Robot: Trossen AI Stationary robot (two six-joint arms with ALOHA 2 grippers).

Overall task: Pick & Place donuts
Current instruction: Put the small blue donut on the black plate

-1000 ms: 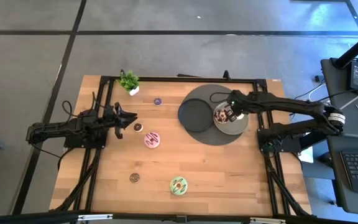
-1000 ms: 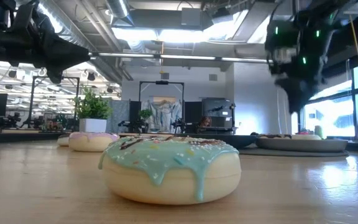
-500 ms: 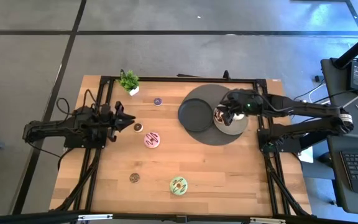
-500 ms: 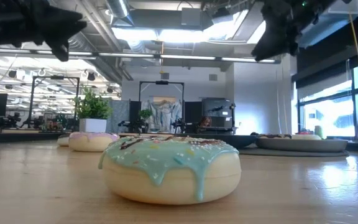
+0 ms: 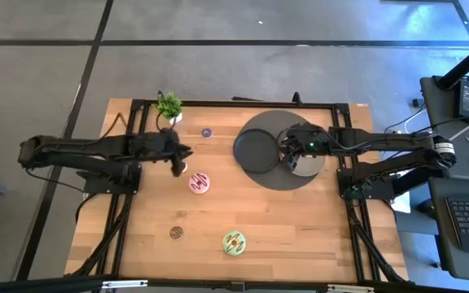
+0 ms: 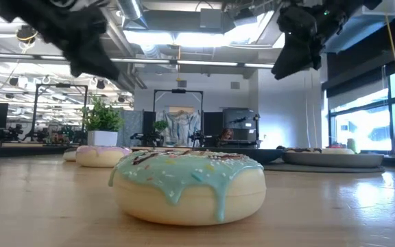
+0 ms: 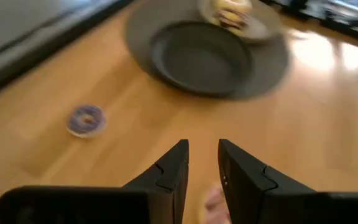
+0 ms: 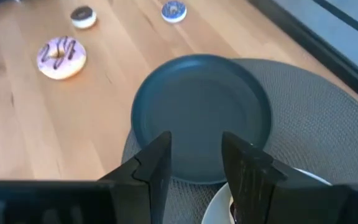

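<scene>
The pink donut (image 5: 199, 183) lies flat on the wood, with the green donut (image 5: 234, 242) and a brown mini (image 5: 176, 233) nearer the near edge. A purple mini (image 5: 207, 132) sits by the far edge. My left gripper (image 5: 179, 156) hovers open, fingers close together, over a second brown mini (image 8: 82, 15), just left of the pink donut. My right gripper (image 5: 287, 151) hangs open above the seam between the dark plate (image 5: 257, 151) and the pale plate (image 5: 306, 165), which carries donuts (image 7: 230, 12). In the low view the green donut (image 6: 187, 185) fills the foreground.
Both plates sit on a round grey mat (image 5: 279, 181) at the table's far right. A small potted plant (image 5: 168, 107) stands at the far left corner. Bare wood stretches across the near half around the green donut. Black frame rails run along the table's edges.
My left gripper has reached toward the table's right, from the left side to above the brown mini beside the pink donut, and has tipped downward. My right gripper has risen from the pale plate and shifted slightly left toward the dark plate.
</scene>
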